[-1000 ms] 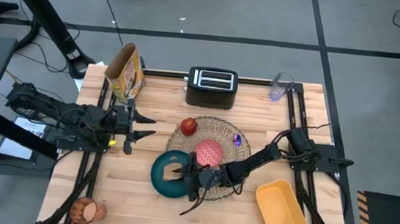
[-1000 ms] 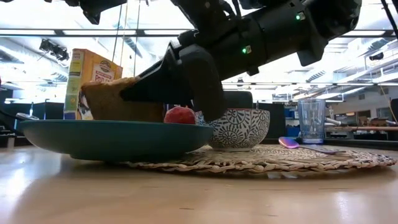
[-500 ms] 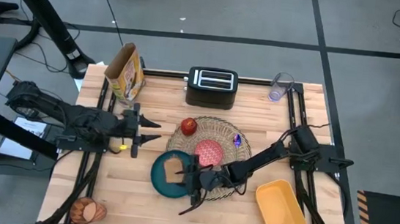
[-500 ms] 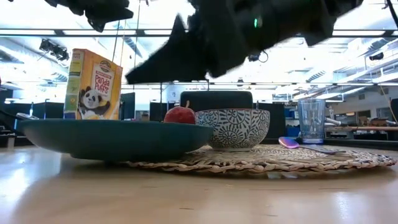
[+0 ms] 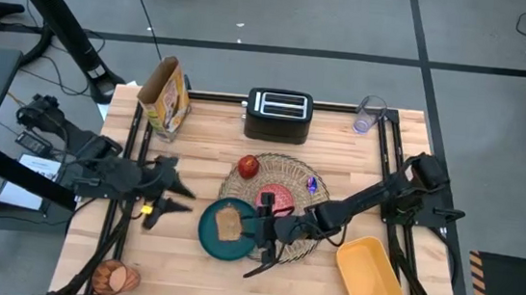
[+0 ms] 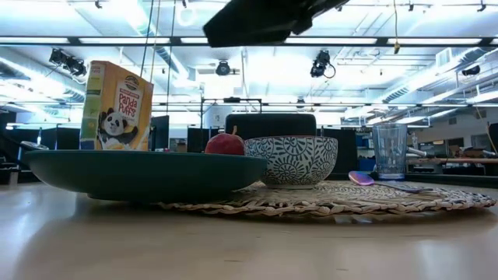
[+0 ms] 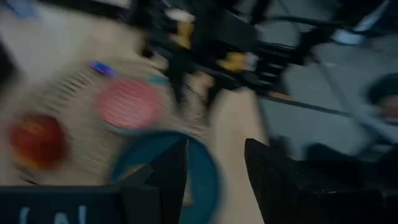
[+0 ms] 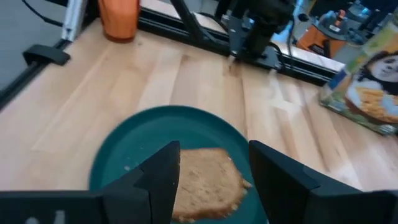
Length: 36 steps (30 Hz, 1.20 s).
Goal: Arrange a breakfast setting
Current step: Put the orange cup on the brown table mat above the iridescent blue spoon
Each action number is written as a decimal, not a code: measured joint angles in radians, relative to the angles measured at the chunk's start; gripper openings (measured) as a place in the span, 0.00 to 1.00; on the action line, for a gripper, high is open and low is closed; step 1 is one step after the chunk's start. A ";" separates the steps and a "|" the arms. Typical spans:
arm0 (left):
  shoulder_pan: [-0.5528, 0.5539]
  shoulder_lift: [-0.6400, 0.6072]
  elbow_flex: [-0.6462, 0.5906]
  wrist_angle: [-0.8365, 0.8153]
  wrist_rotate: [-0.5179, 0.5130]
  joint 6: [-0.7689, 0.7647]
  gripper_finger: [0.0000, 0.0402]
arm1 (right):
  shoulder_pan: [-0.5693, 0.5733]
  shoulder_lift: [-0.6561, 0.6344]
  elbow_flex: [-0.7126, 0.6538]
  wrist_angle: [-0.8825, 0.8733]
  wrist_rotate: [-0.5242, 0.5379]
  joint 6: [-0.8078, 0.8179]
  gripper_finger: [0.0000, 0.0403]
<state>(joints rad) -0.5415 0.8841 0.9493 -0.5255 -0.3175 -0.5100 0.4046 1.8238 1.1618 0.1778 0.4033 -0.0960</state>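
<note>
The toast slice lies flat on the teal plate, which sits at the woven placemat's near left edge. My right gripper is open and empty just right of the toast, above the plate's rim; its wrist view shows the toast ahead of its fingers. The red bowl, red apple and blue spoon rest on the placemat. The orange cup lies at the near left corner. My left gripper is open and empty left of the plate.
A cereal box, a black toaster and a clear glass stand along the far edge. A yellow container sits at the near right. Bare wood lies between the plate and the orange cup.
My right gripper has let go of the toast, risen and drawn back toward the table's right edge. The toast now lies flat on the teal plate. My left gripper has moved a little toward the near edge and turned toward the plate.
</note>
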 joint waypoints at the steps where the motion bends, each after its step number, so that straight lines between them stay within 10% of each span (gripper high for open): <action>1: -0.025 0.012 0.022 -0.010 0.019 -0.051 0.42 | 0.000 -0.008 0.000 -0.016 0.010 0.000 0.49; 28: -0.510 0.478 0.295 -0.058 0.205 -1.527 0.36 | -0.061 -0.059 -0.001 -0.086 -0.013 -0.134 0.51; 36: -0.605 0.541 0.429 -0.369 0.286 -1.735 0.35 | -0.099 -0.059 -0.001 -0.078 -0.108 -0.144 0.51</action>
<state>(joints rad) -1.1468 1.4246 1.3782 -0.8945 -0.0319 -2.2446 0.3057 1.7649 1.1610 0.1001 0.2951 -0.2398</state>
